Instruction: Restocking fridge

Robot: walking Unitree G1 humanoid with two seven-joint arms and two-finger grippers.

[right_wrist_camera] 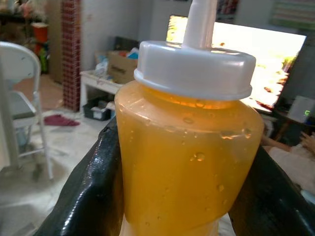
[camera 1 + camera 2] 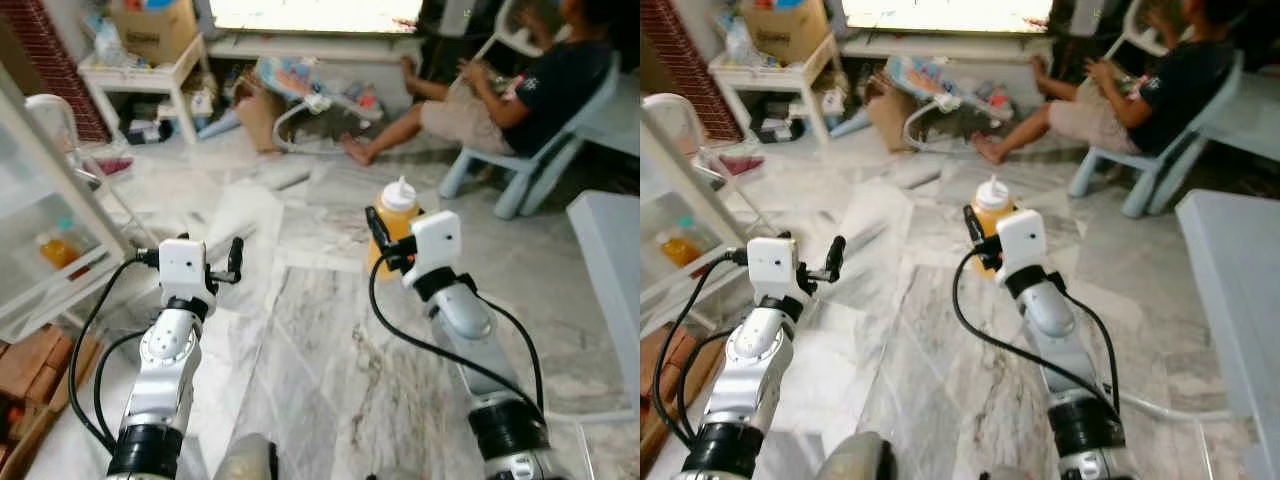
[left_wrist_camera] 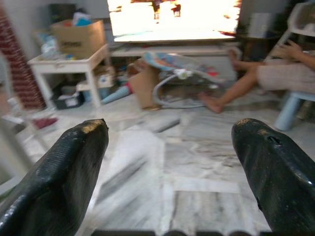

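- Gripping the orange sauce bottle (image 2: 392,226) upright, the right gripper (image 2: 385,243) has both black fingers clamped on its sides, white nozzle cap above the jaws.
- Left gripper (image 2: 235,262) hangs empty, jaws spread wide, nothing between them.
- Open fridge (image 2: 40,215) sits off beyond the left jaws, an orange bottle (image 2: 56,250) already shelved.
- My call: keep it vertical and squeeze gently; soft walls could spurt.
- Marble floor (image 2: 320,340) beneath; a seated person (image 2: 520,90) far ahead.

At 1 o'clock a person (image 2: 520,95) sits on a blue chair (image 2: 545,165); cardboard box (image 2: 155,30) on a white table (image 2: 145,78) at 11 o'clock.
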